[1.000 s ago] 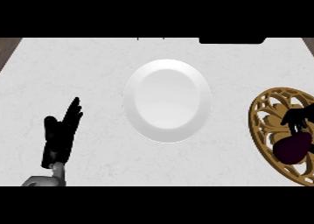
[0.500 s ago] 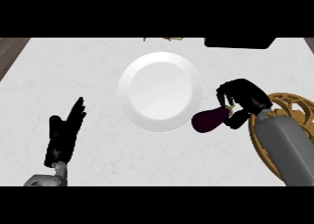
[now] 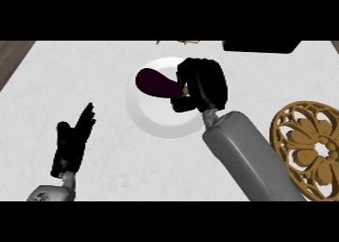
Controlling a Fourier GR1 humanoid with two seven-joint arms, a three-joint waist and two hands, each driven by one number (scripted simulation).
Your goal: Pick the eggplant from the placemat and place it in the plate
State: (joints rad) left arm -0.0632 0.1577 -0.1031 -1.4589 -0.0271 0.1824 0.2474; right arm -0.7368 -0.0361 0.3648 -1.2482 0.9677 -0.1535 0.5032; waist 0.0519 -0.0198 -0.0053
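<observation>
On the white tabletop [image 3: 74, 75], the eggplant [image 3: 155, 83] is held over the plate [image 3: 147, 118] by the right hand [image 3: 202, 87], fingers curled around it (placing step); release is needed next.

Smooth grey forearms end in a black left hand [image 3: 72, 144] and a black right hand [image 3: 203, 85].

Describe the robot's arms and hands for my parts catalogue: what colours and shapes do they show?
Both hands are black, with slim tapering fingers and a thumb: the left hand shows long and narrow, the right hand broad and blocky. The right forearm is a smooth, rounded grey casing joined to its hand by a narrow wrist. Only a small grey stub of the left forearm shows. No cables are visible, but small dark markings show on the left forearm.
</observation>
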